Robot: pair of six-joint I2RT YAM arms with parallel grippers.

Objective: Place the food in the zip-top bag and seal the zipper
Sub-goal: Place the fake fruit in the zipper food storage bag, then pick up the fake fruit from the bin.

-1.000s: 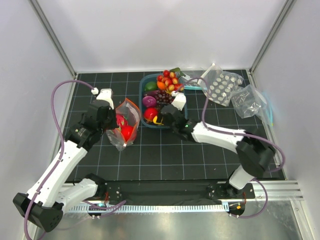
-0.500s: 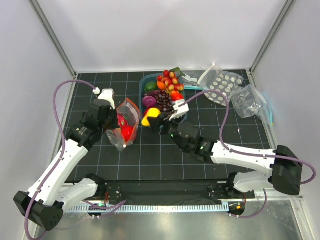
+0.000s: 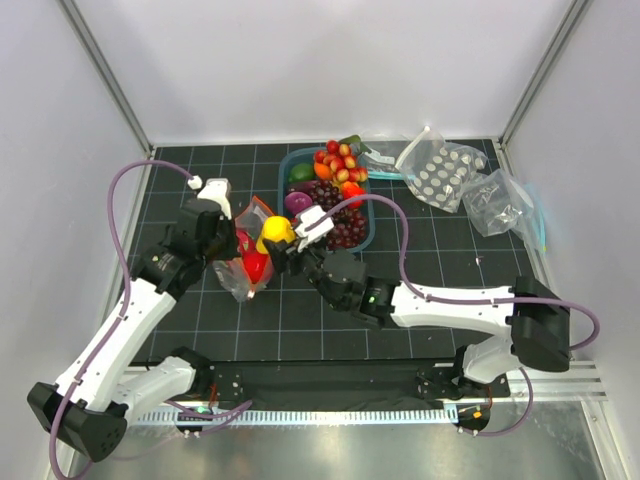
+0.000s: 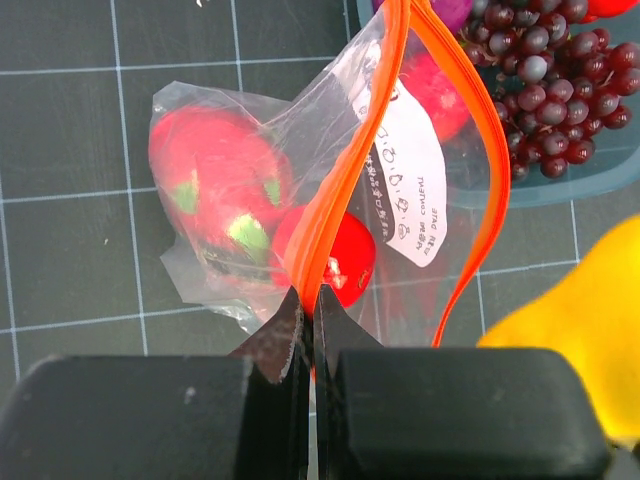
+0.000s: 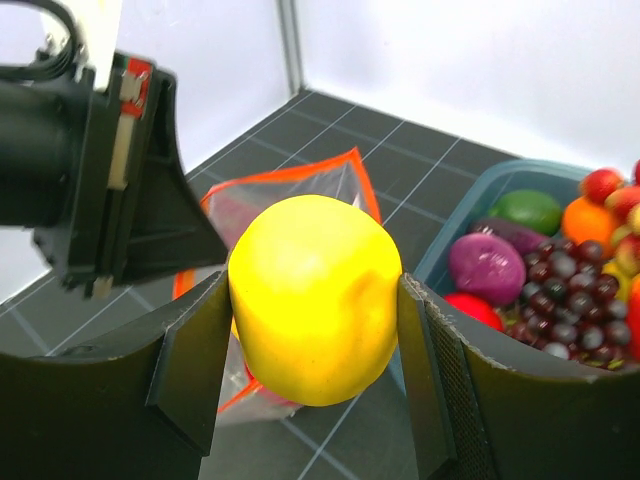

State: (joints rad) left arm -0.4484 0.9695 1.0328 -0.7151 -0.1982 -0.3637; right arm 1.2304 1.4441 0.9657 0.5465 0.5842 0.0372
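In the left wrist view, the left gripper (image 4: 305,312) is seen closed on the zipper (image 4: 345,190) of the zip-top bag (image 4: 410,190). One orange strip is pinched between its fingers and the mouth is spread open. Red fruits (image 4: 215,185) and a white label (image 4: 412,200) are made out inside, which the overhead view barely shows. Just right of the bag, a yellow fruit (image 5: 314,298) is clamped between the fingers of the right gripper (image 3: 283,245), close to the bag's mouth. Behind it a teal tub (image 3: 372,222) of grapes (image 3: 340,215) and other fruit is seen. At the far right, a pouch of white discs (image 3: 440,172) and a crumpled clear pouch (image 3: 503,205) are caught only from overhead. Everything is set on a black gridded mat (image 3: 320,320), enclosed by white walls (image 3: 320,70).
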